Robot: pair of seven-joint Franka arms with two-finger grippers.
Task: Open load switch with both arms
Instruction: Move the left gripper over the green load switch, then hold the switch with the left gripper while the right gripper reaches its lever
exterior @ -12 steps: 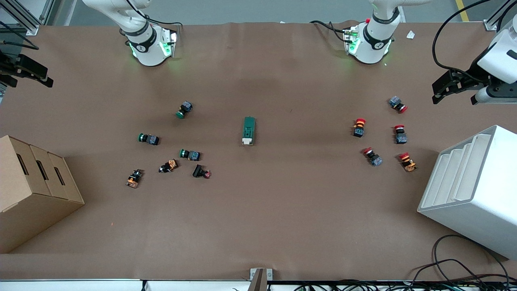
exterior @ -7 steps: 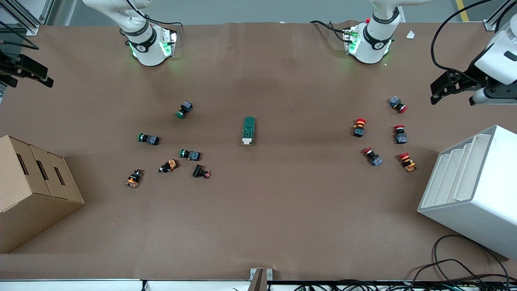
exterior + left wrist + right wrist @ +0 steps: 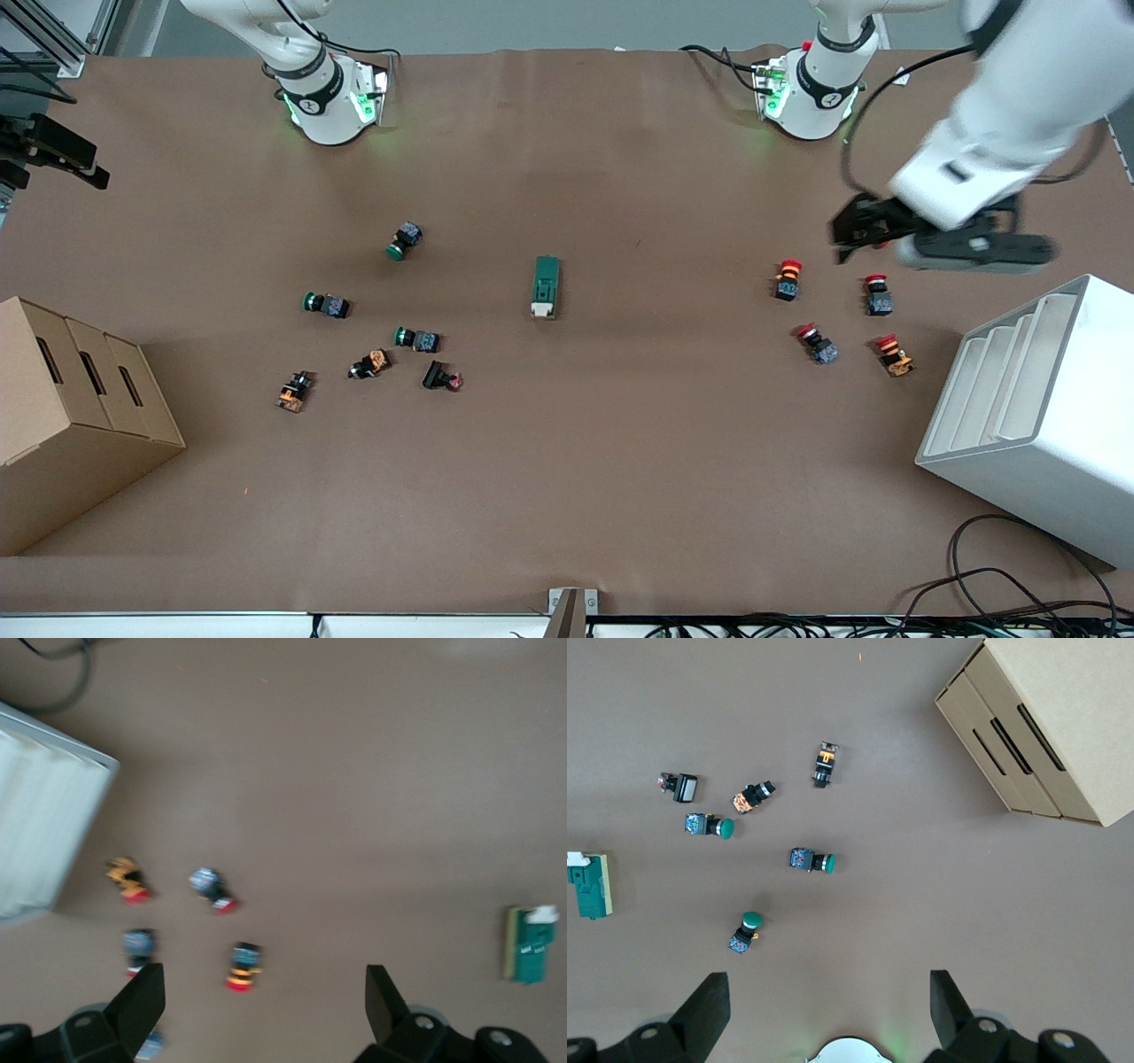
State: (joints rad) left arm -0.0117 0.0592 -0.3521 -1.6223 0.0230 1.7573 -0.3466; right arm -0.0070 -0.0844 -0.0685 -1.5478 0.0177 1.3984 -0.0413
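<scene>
I see the load switch (image 3: 546, 287) lying flat mid-table on the brown table cover (image 3: 620, 461), its white lever end toward the front camera, untouched and well apart from both grippers.

The left gripper (image 3: 849, 232) hangs in the air over the red-capped push buttons (image 3: 788, 278) at the left arm's end of the table. In the left wrist view its 2 fingers (image 3: 140, 1003) stand wide apart with nothing between them, and the load switch shows ahead of the tool, off toward 1 finger's side. I judge this spread suits a grasp across the block's narrow width.

The right gripper (image 3: 53, 158) waits at the table edge at the right arm's end, off to the side of the cardboard box (image 3: 75, 416). Its fingers (image 3: 709, 1010) are likewise spread and empty; the green-capped push buttons (image 3: 811, 859) lie between the tool and the switch.

I judge the task at its approach stage: 1 gripper must pin the green body while the other works the lever, so neither should close early.
</scene>
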